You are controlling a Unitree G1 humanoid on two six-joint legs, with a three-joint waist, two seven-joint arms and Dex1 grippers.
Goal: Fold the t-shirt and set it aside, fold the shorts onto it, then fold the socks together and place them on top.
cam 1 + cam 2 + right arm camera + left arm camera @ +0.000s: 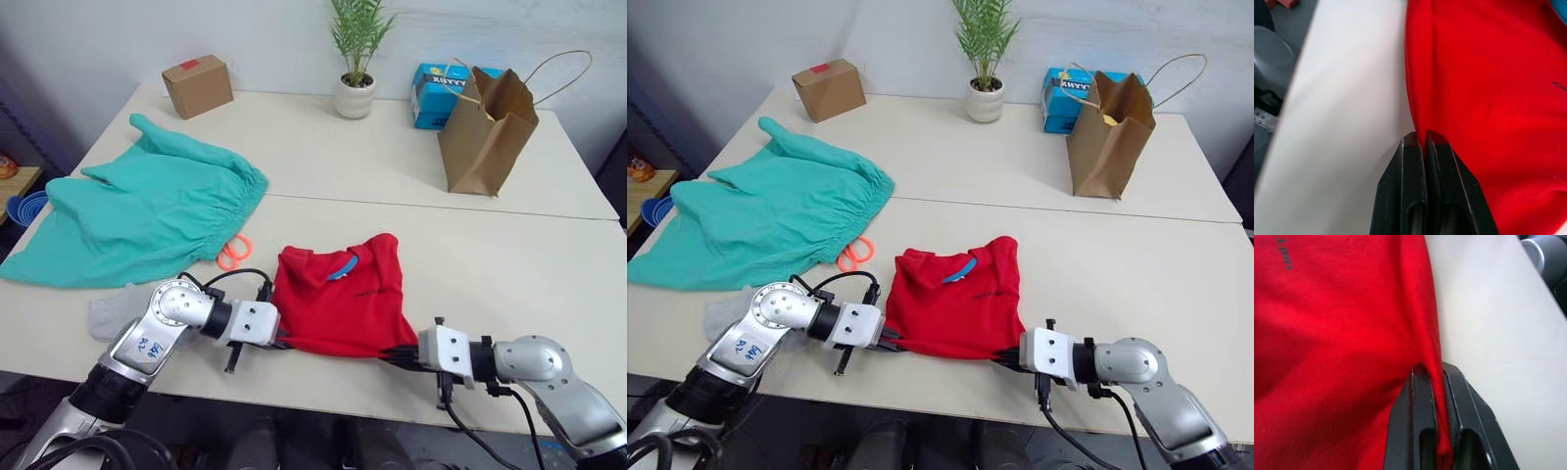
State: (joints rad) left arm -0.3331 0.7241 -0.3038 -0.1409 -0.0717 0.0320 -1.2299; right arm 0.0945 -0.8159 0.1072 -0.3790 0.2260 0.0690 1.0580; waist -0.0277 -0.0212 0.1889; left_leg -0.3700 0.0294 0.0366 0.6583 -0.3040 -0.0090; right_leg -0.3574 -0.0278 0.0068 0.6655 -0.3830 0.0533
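Note:
The red t-shirt [343, 299] lies partly folded near the table's front edge, its blue neck label showing. My left gripper [281, 341] is shut on the shirt's near left hem, and the left wrist view shows red cloth [1442, 431] pinched between its fingers. At the near right corner my right gripper [397, 355] is shut on the t-shirt edge [1420, 122]. The teal-green shorts [147, 211] are spread out at the left, a pair of orange scissors [233, 252] beside the shirt. A grey sock [113, 311] lies under my left arm.
At the back of the white table [470, 264] stand a brown paper bag [487, 132], a blue box [436, 93], a potted plant [355, 83] and a small cardboard box [197, 85]. A seam crosses the table's middle.

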